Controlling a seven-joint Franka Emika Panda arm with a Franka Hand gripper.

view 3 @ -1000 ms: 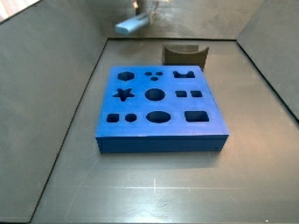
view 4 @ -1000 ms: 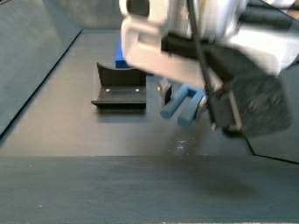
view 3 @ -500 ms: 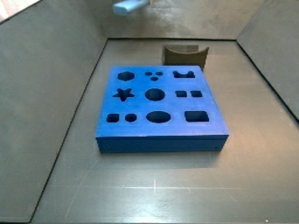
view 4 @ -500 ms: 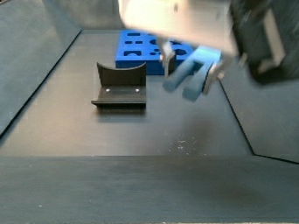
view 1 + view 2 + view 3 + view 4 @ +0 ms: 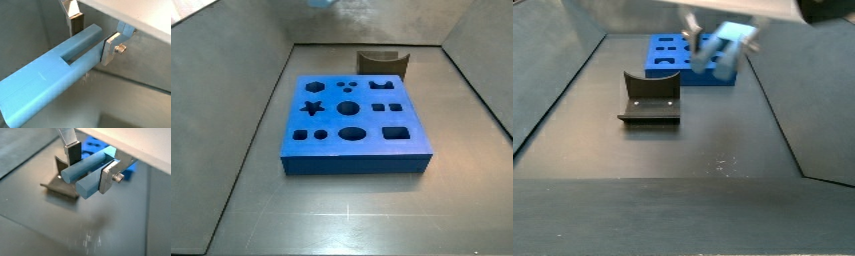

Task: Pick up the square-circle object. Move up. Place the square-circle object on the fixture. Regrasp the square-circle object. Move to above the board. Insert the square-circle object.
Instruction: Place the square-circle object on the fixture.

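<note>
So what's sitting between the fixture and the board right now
Nothing: in a side view the floor between the fixture and the board is bare. The gripper hangs high above, shut on the square-circle object.

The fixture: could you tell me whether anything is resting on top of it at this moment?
Nothing rests on the fixture; its base plate is bare. The gripper holds the square-circle object raised above the floor. The fixture's far side is hidden.

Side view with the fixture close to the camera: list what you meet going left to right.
The fixture on the floor → the board further back → the square-circle object, held raised in the gripper near the top of the picture.
</note>
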